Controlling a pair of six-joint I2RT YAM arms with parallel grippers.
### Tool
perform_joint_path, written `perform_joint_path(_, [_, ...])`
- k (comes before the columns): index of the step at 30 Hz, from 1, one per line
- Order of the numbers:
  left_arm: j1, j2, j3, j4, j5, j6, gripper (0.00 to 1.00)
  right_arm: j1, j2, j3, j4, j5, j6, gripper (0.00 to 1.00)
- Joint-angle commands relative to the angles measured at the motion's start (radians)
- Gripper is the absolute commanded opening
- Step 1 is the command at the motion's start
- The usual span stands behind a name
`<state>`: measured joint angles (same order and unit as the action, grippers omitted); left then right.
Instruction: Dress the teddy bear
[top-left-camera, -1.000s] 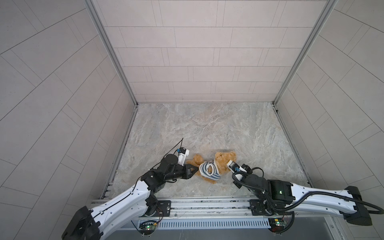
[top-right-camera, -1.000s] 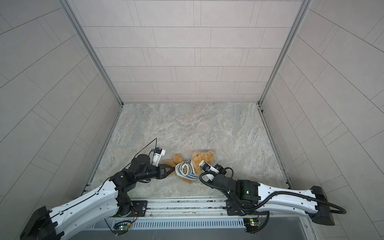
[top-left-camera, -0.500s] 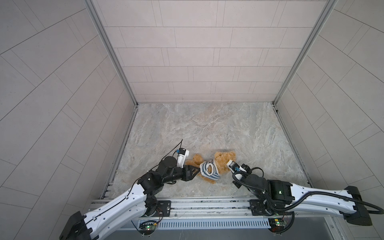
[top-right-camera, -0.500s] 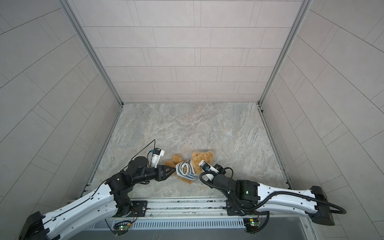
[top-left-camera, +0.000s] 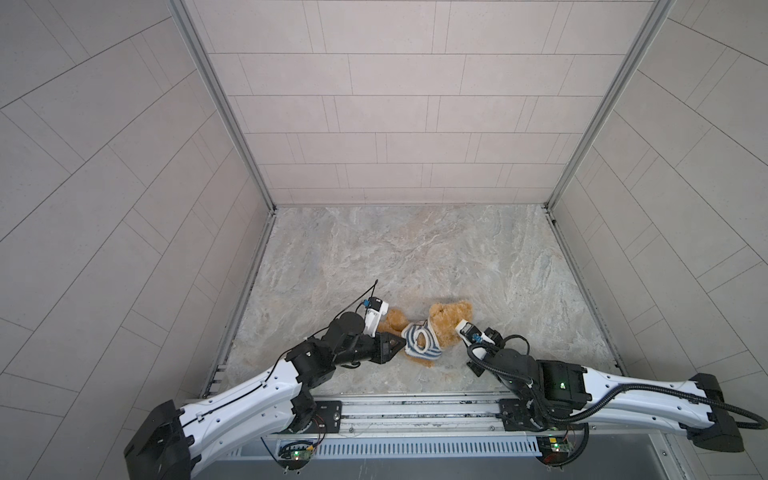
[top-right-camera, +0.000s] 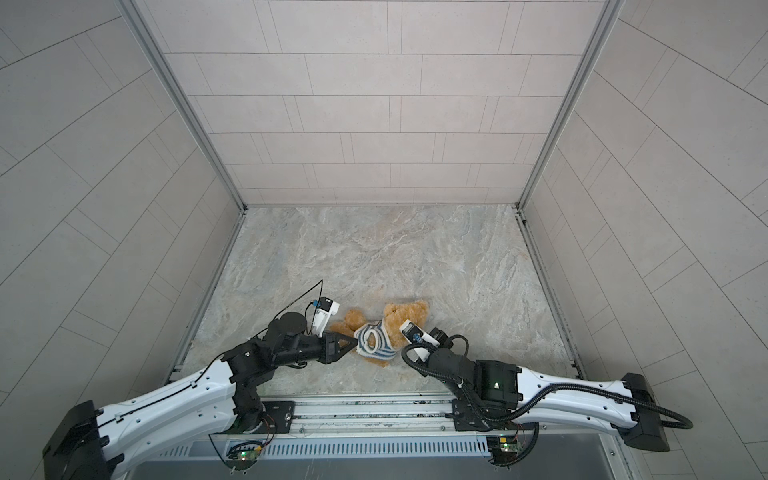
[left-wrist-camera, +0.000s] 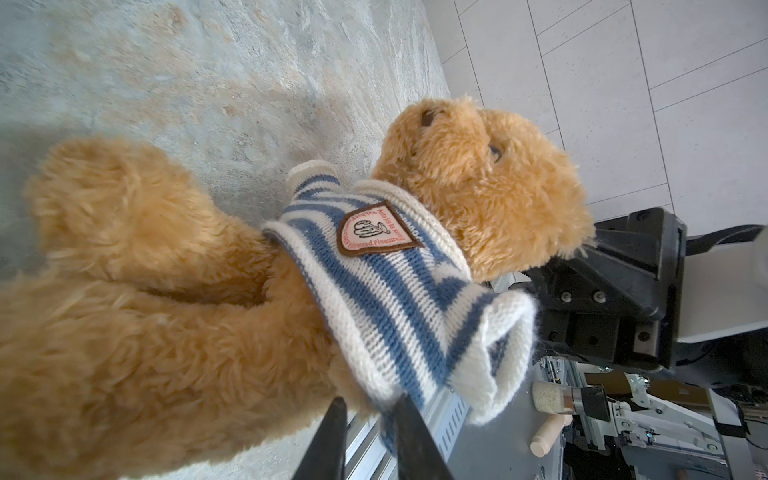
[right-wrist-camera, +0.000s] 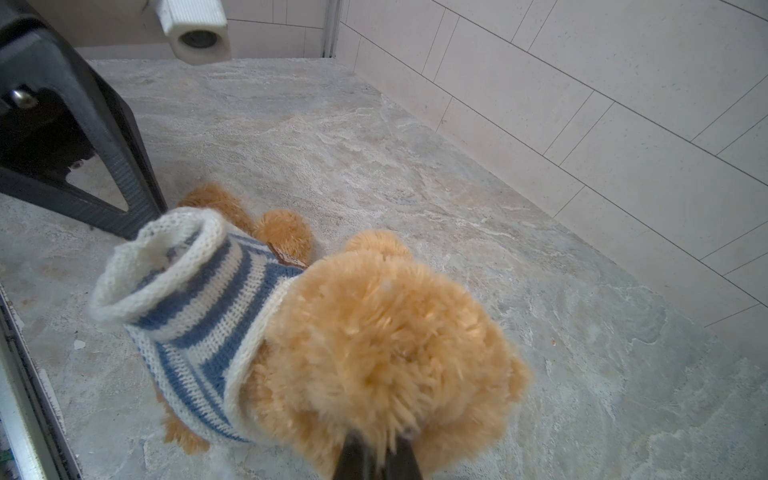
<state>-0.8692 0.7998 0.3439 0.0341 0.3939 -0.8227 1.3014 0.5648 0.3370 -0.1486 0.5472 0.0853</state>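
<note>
Lying on its side near the front middle of a marbled stone-look floor (top-left-camera: 415, 257), the teddy bear (top-left-camera: 449, 320) has its head toward the right arm and its legs toward the left arm in both top views. It is a fluffy golden-brown plush with a dark nose and bead eyes.

A blue-and-white striped sweater (left-wrist-camera: 374, 291) sits around its neck and upper chest. The belly and legs below it are bare fur. A brown-edged shield badge (left-wrist-camera: 376, 228) is sewn on the front. One sleeve (right-wrist-camera: 166, 257) stands up as an open cream-cuffed tube with no paw in it.

The left gripper (left-wrist-camera: 365, 440) meets the sweater's lower hem. Its two dark fingers are drawn to a narrow gap with a fold of striped knit between them, so it is grasping the sweater. In a top view its tip (top-right-camera: 353, 343) touches the sweater from the left.

The right gripper (right-wrist-camera: 376, 453) is clenched on the fur at the back of the bear's head, its fingertips buried in the pile.

Pale tiled walls (top-left-camera: 395, 104) enclose the floor on three sides. A metal rail (top-left-camera: 415, 409) carrying both arm bases runs along the front edge.
</note>
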Motion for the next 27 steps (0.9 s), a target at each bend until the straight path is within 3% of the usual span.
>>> perform_joint_path(1, [-0.005,-0.005,0.029,0.018,-0.021,0.0,0.22,0.001,-0.018,-0.001,0.006,0.02,0.016,0.0])
perform_joint_path(5, [-0.016,-0.001,0.033,0.016,-0.016,-0.005,0.26,0.001,-0.019,-0.006,0.009,0.019,0.023,0.0])
perform_joint_path(9, [-0.066,-0.014,0.023,-0.004,-0.074,-0.031,0.42,-0.001,-0.017,-0.009,0.012,0.016,0.029,0.0])
perform_joint_path(18, [-0.13,-0.015,0.012,0.012,-0.154,-0.065,0.22,0.002,-0.017,-0.006,0.011,0.007,0.031,0.0])
perform_joint_path(27, [-0.129,0.0,0.018,-0.014,-0.162,-0.067,0.12,0.003,-0.029,-0.015,0.026,0.016,0.029,0.0])
